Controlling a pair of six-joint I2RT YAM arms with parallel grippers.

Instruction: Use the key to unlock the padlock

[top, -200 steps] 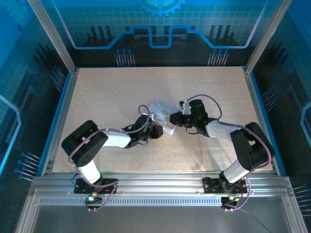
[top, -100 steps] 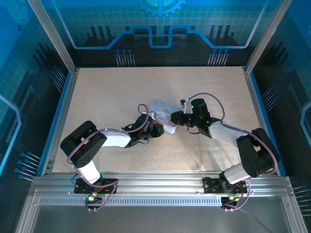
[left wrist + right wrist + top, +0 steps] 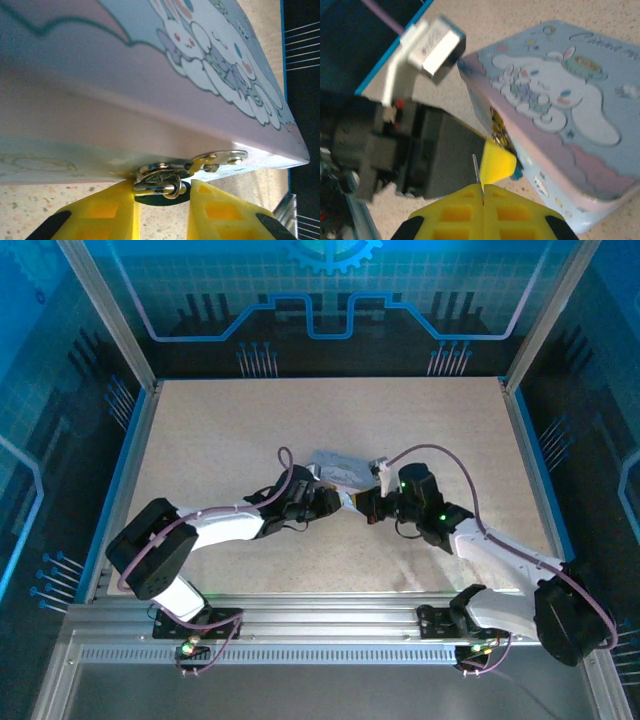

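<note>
Starting at the left of the pale blue rectangular tin with the cartoon print (image 3: 333,466): noting the left gripper (image 3: 163,192) at the tin's near edge, yellow fingers (image 3: 112,212) set narrow and clamping the tiny dark padlock with the metal shackle (image 3: 158,184) between them. Finding the padlock hanging off the small silver hasp (image 3: 215,160) on the tin's front wall, just below the lid. Seeing the shackle threaded through the hasp ring, so judging the lock not yet opened.

Moving to the right of the tin's near edge: noting the right gripper (image 3: 483,192), pads pressed fully together and pinching the very thin dark metallic key (image 3: 475,169), with the blade poking out past the fingertips toward the tin's hasp side. Placing the key near the padlock but apart from it, going by the right wrist view. Not telling how well the blade is lining up, with the keyhole hidden.

Judging progress:
- Done: gripping the key, steadying the padlock against the tin.
- Left: lining the blade up with the keyhole, inserting, turning, freeing the shackle.
- Reckoning the job at the approach stage, with the unlocking itself not yet begun.
</note>
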